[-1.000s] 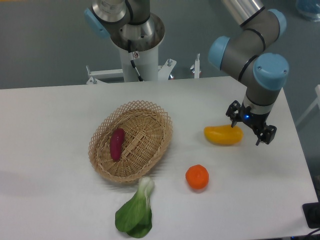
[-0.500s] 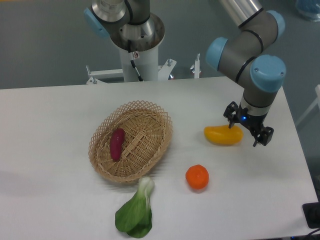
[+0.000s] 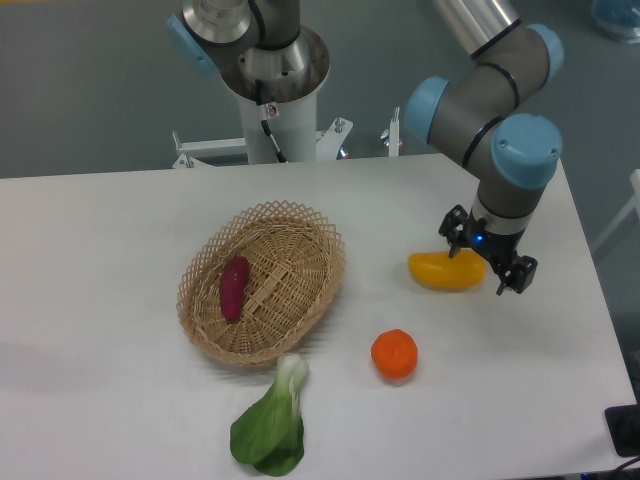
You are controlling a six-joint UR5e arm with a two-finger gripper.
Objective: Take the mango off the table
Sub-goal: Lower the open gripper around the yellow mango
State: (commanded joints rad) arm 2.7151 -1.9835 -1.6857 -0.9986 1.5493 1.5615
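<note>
Mango (image 3: 445,270) lies on the table (image 3: 120,250), right of the basket (image 3: 262,282). Gripper (image 3: 483,258) spread open over the mango's right end, fingers not closed on it. Risk as I see it: grabbing so near the tip, the glossy curved skin may squirt out or roll toward the orange (image 3: 394,354). One finger could also land on top rather than alongside.

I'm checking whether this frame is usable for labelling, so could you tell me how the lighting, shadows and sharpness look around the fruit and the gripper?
Fixed camera view: lighting is even and soft; the white table shows no harsh glare. The mango and tangerine cast only faint shadows. The gripper is dark and small, so its fingers lack detail where they overlap the mango's right end. No obvious motion blur.
</note>
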